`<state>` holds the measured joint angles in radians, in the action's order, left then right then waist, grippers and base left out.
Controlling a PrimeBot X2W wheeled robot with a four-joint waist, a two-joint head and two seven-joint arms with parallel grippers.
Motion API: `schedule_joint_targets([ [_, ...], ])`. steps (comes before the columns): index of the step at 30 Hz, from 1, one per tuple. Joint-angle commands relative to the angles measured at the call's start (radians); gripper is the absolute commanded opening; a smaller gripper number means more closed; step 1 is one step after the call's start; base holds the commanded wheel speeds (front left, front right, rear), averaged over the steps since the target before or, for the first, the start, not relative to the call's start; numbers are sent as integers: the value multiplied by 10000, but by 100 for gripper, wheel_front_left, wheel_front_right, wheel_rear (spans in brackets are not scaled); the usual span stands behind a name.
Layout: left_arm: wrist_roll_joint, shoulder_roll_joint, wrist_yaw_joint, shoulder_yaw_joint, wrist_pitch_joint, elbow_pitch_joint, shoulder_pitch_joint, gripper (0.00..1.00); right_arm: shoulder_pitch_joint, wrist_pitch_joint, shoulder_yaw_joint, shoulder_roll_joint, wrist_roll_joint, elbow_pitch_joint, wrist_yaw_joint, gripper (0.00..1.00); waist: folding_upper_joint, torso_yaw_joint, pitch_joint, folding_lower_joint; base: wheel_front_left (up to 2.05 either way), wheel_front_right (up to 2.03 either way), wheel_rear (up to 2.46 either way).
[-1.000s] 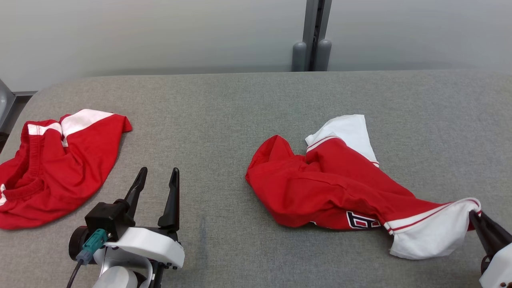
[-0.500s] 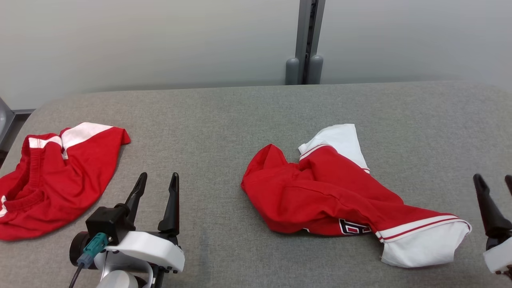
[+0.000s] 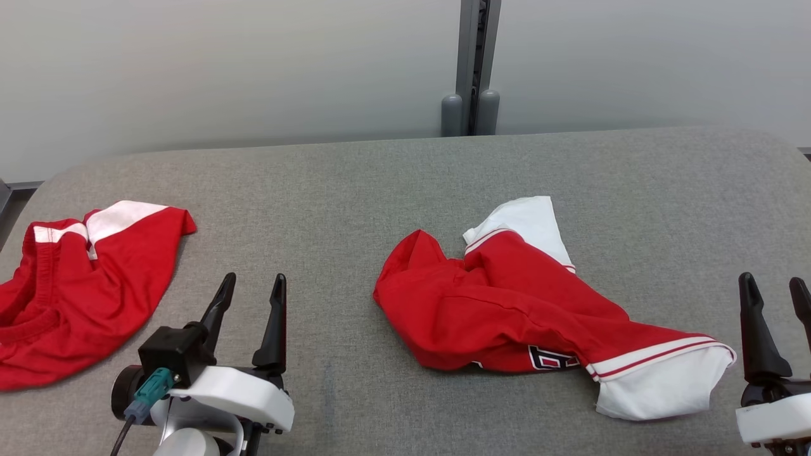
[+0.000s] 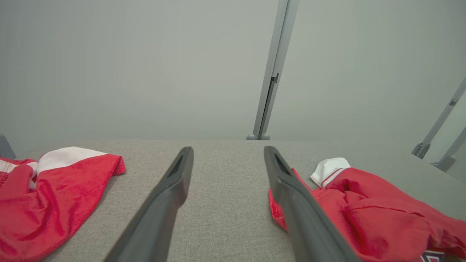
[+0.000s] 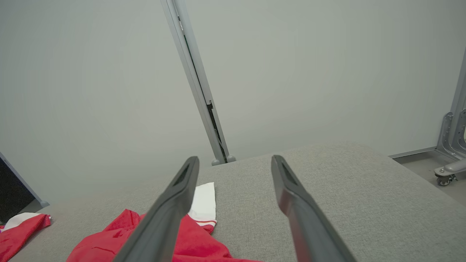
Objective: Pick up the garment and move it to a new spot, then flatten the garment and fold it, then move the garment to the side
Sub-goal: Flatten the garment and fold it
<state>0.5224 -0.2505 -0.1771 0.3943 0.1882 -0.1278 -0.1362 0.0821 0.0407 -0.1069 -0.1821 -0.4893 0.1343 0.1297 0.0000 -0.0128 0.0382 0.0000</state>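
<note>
Just left of the open, empty right hand (image 3: 771, 282), the garment (image 3: 507, 310) is seen crumpled, red with white sleeves; the left hand (image 3: 255, 278) is held open too.

The right pincer (image 3: 772, 283) has let go of the white sleeve (image 3: 662, 386) of the crumpled red-and-white jersey (image 3: 507, 310). The sleeve now lies on the grey fabric surface (image 3: 355, 183), with the pincer spread just beside it.
</note>
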Motion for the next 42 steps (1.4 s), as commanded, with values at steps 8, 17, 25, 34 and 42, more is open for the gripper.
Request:
schedule_joint_targets([
  [8, 114, -236, 576, 806, -1972, -302, -1255, 100, -193, -20, 83, 201, 188, 63, 20, 100, 0, -204, 383, 0, 0, 0, 0],
  [17, 367, -89, 1275, 1930, -5324, -967, -2974, 100, -472, -38, 242, 219, 283, 54, 20, 100, 0, -901, 1035, 0, 0, 0, 0],
  [25, 703, 29, 1904, 2117, -6636, -2085, -4445, 100, -886, 102, 389, 292, 256, -24, 20, 100, 0, -1611, 1857, 0, 0, 0, 0],
  [34, 1054, 36, 2412, 2235, -7099, -3369, -4989, 100, -977, 227, 507, 335, 365, -315, 20, 100, 0, -1809, 2027, 0, 0, 0, 0],
  [42, 1109, 177, 2544, 2444, -7019, -3274, -5007, 0, -1093, 247, 586, 265, 317, -441, 20, 100, 0, -1499, 2004, 0, 0, 0, 0],
])
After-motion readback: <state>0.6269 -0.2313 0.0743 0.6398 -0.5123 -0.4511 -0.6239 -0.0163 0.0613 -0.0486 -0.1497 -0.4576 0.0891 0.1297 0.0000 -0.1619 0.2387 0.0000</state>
